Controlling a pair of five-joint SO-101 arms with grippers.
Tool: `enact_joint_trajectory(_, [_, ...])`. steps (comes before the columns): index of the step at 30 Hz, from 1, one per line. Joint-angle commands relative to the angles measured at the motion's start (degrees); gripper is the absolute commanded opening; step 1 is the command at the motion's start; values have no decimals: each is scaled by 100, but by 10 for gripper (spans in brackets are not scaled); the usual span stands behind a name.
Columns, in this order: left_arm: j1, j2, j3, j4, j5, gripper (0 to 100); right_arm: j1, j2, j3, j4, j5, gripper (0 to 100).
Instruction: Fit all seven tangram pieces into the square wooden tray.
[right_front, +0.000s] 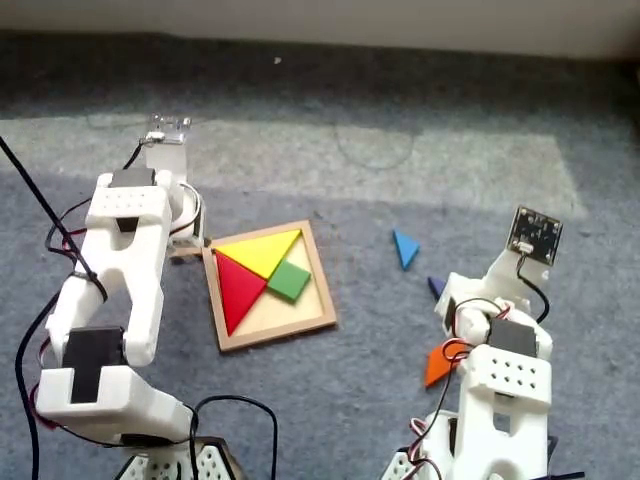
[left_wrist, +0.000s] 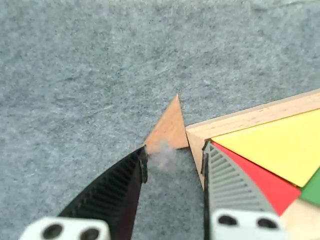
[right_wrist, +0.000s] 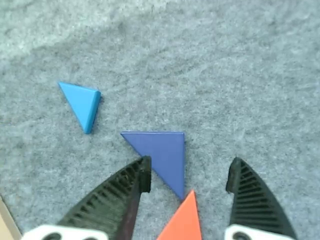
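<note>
on the grey carpet in the high view, the square wooden tray holds a red triangle, a yellow triangle and a green square, with a light blue triangle, a dark blue triangle and an orange piece lying outside it. in the left wrist view, the left gripper stands open and empty at a tan triangle set against the tray's corner; closing could shove the tray, since one finger overhangs it. in the right wrist view, the right gripper gapes empty over the dark blue triangle and could snag the orange tip; no legible writing.
</note>
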Motion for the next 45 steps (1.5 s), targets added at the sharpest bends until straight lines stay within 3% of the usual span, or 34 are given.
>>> enact_joint_trajectory(1, [-75, -435, 110, -35, -176, 183, 22, -127, -40, -154, 62, 239])
enact_joint_trajectory(10, [-418, -462, 453, -35, -571, 178, 22, -127, -40, -154, 62, 239])
enact_joint_trajectory(31, [822, 1182, -725, -70, -985, 182, 22, -127, -40, -154, 62, 239])
enact_joint_trajectory(39, [1103, 963, -734, -44, -1213, 182, 22, -127, -40, -154, 62, 239])
enact_joint_trajectory(45, [927, 760, -734, -70, -1266, 182, 22, -127, -40, -154, 62, 239])
